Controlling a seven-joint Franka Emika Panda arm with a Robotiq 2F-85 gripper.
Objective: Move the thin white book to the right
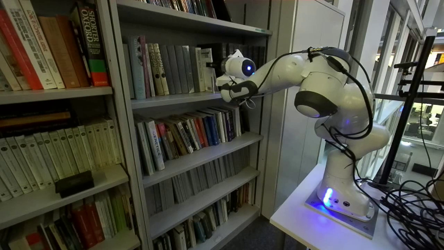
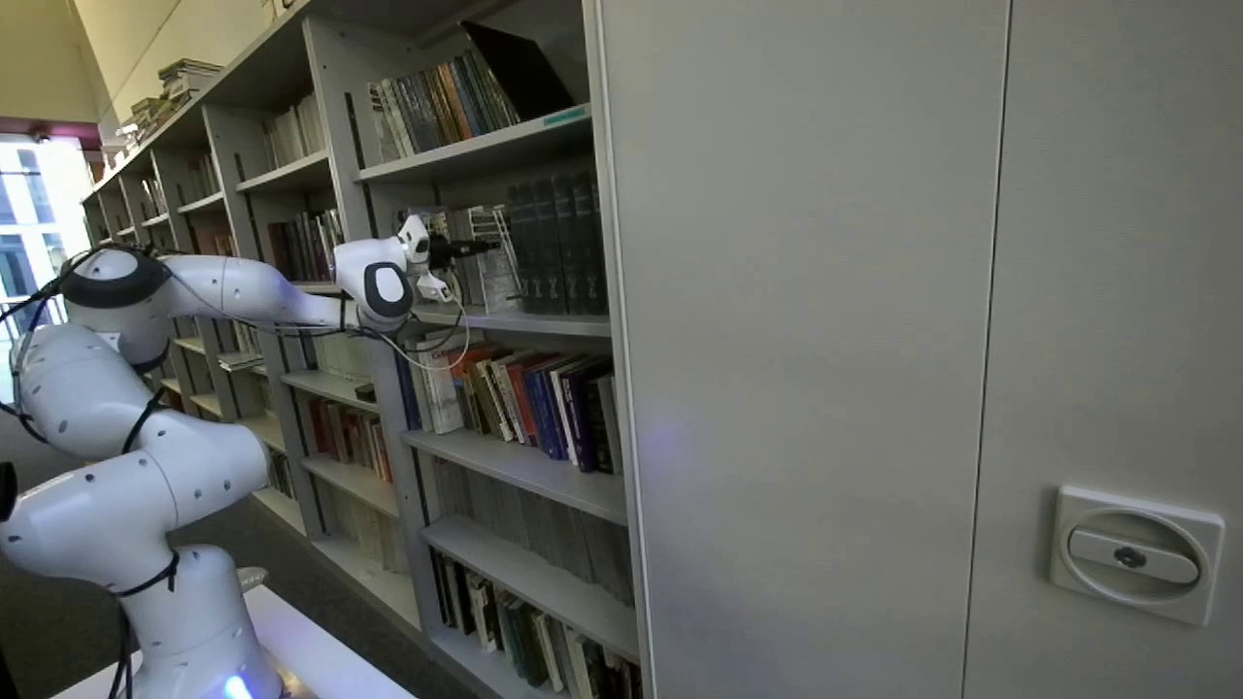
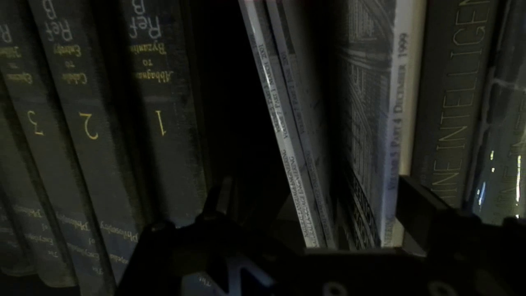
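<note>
Foremost in the wrist view, along the bottom, was the gripper (image 3: 314,193), its fingers (image 3: 419,205) spread wide, pinching nothing. Between them, slanting down the centre, stood two slim white Natural Language Engineering issues (image 3: 282,123); one of these was probably the book to move. The December 1999 issue (image 3: 382,123) stood right of centre; whether a finger touched it could not be told.

Dark Encyclopedia of Philosophy volume 1 (image 3: 168,102), left of centre, showed upside-down lettering, so the task's right likely meant frame left, across the gap toward it. A push near the top could have tipped a slim issue; a centred, light pinch and a level slide looked safer.

In an exterior view, a shelf (image 1: 173,100) left of centre held this row; the lower shelf (image 1: 208,152) held Genetics (image 1: 155,144) among mixed volumes (image 1: 194,133), and the upper-left shelf (image 1: 55,98) carried the Shorter Oxford English Dictionary (image 1: 93,45).
</note>
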